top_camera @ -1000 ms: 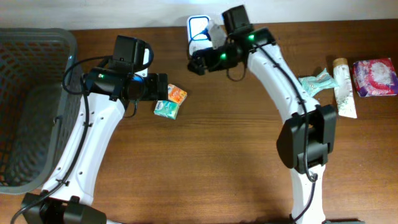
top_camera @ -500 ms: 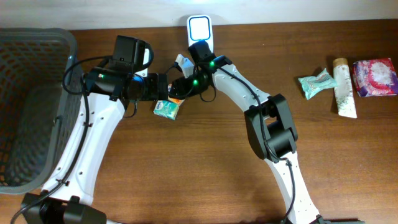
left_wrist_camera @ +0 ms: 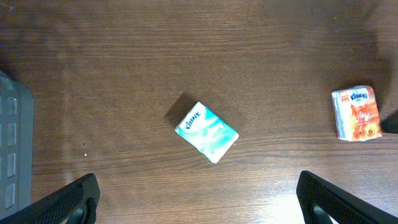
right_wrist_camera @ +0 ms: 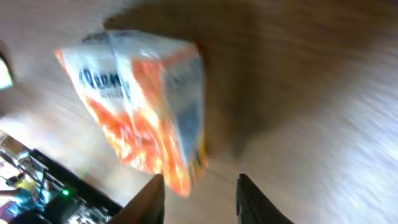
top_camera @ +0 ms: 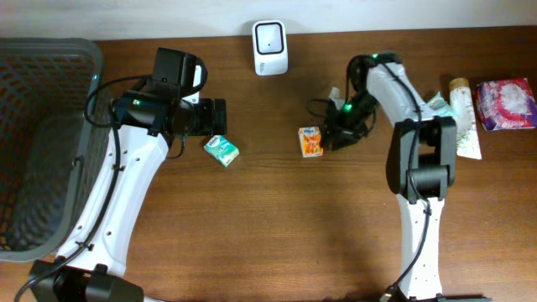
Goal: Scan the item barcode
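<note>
Now shifted across, unscanned: orange Kleenex pack beside right pincer, narrowed but empty (left pincer wide open).

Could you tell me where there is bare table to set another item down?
The front middle of the table, below the teal tissue pack and orange tissue pack, is bare. Crowded: the right edge by the tube and pink pack.

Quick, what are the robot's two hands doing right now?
Left gripper: open, holding nothing.
Right gripper: fingers slightly apart, nothing between them; orange tissue pack lies beside them.
</note>
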Tool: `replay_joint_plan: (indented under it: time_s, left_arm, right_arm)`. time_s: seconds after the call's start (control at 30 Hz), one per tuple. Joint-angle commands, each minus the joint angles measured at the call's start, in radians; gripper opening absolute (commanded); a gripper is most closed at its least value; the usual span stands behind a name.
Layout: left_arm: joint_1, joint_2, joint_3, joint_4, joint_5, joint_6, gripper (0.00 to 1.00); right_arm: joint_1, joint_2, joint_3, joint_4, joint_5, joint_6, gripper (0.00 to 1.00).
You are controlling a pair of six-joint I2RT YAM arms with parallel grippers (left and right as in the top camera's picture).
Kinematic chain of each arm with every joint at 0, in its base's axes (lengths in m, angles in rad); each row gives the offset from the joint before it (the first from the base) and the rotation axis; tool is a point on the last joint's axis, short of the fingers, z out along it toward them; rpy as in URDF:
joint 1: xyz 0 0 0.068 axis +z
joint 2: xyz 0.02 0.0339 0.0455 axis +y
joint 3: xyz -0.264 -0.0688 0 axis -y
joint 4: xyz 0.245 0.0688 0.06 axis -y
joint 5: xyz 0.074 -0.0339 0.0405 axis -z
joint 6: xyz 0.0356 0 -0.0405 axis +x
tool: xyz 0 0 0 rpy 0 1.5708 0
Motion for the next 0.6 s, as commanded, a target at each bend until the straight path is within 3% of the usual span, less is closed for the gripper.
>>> replay_joint_plan:
  time_s: [0.0, 0.07, 0.1, 0.13, 0.2, 0.23, 0.27, 0.3, 0.33, 0.5, 0.57]
  left_arm:
    - [0.0, -0.002, 0.002, -0.002, -0.003, 0.005, 0.99]
    - [0.0, -0.003, 0.002, -0.002, -0.003, 0.005, 0.99]
    - [0.0, -0.003, 0.002, -0.002, -0.003, 0.005, 0.99]
    - [0.0, -0.002, 0.002, -0.002, -0.003, 0.005, 0.99]
    - [0.0, -0.003, 0.002, -0.002, -0.003, 0.005, 0.99]
    - [0.0, -0.003, 0.002, -0.002, -0.003, 0.005, 0.99]
    - [0.0, -0.003, 0.002, -0.002, -0.003, 0.005, 0.99]
    - [0.0, -0.002, 0.002, -0.002, -0.003, 0.005, 0.99]
    - [0.0, -0.003, 0.002, -0.002, -0.003, 0.005, 0.99]
    - [0.0, -0.002, 0.002, -0.002, -0.003, 0.005, 0.99]
    - [0.0, -0.002, 0.002, -0.002, -0.003, 0.005, 0.99]
  right_arm:
    - [-0.021, -0.068, 0.162, -0.117, 0.067, -0.005, 0.51]
    - [0.043, -0.082, 0.199, -0.155, 0.107, -0.004, 0.61]
    - [0.088, -0.08, 0.196, -0.142, 0.172, 0.01, 0.83]
    - [0.143, -0.08, 0.194, -0.111, 0.323, 0.127, 0.99]
    - [0.214, -0.08, 0.194, -0.08, 0.466, 0.218, 0.99]
    - [0.263, -0.079, 0.193, -0.041, 0.438, 0.218, 0.99]
    - [0.292, -0.079, 0.192, -0.03, 0.417, 0.218, 0.99]
    - [0.332, -0.077, 0.19, -0.016, 0.454, 0.218, 0.65]
    - [0.356, -0.077, 0.19, -0.008, 0.494, 0.253, 0.47]
    - [0.415, -0.076, 0.127, 0.029, 0.71, 0.475, 0.47]
    - [0.415, -0.076, 0.056, 0.084, 0.711, 0.476, 0.47]
